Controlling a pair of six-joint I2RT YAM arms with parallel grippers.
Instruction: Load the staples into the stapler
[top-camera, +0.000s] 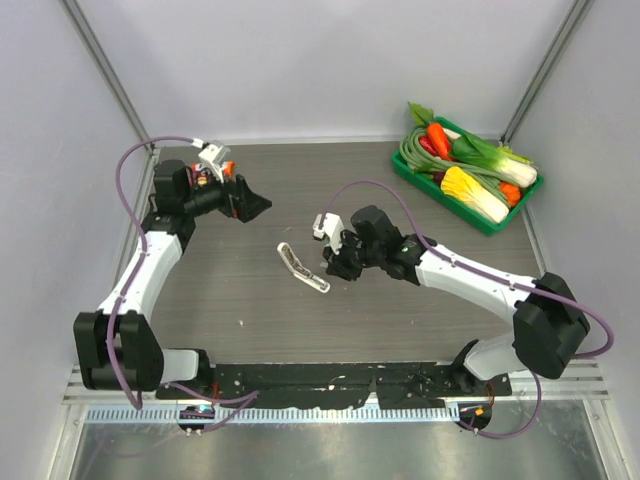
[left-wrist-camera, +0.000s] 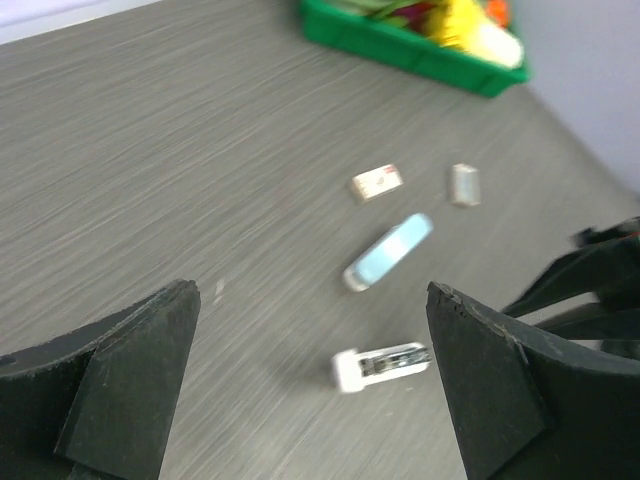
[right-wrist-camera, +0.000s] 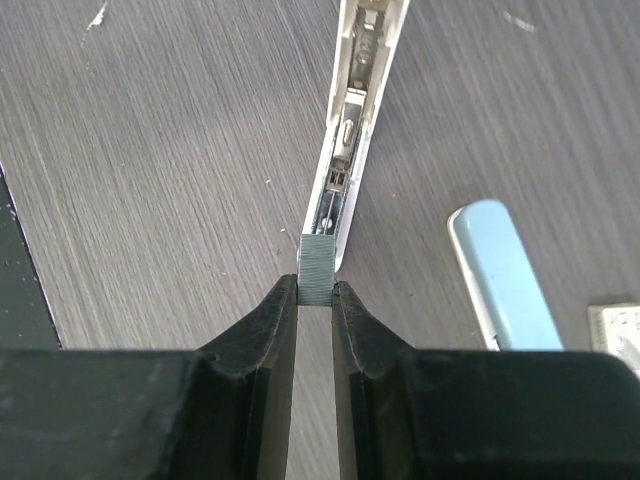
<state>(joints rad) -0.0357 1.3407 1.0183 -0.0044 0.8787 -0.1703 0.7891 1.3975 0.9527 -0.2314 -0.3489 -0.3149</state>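
The white stapler (right-wrist-camera: 352, 120) lies flipped open on the table, its metal channel facing up; it also shows in the top view as the stapler (top-camera: 303, 268). My right gripper (right-wrist-camera: 316, 288) is shut on a short grey strip of staples (right-wrist-camera: 316, 268), which is held in the air, not yet in that channel. The small cream staples box (left-wrist-camera: 377, 182) with a reddish mark lies farther off on the table. My left gripper (left-wrist-camera: 312, 295) hangs wide open and holds nothing, raised over the back left of the table, well away from the stapler (left-wrist-camera: 385, 365).
A light-blue stapler (right-wrist-camera: 505, 275) lies just right of the open one. Another small white box (left-wrist-camera: 464, 184) rests near the staples box. A green tray (top-camera: 478, 215) of toy vegetables stands at the back right corner.
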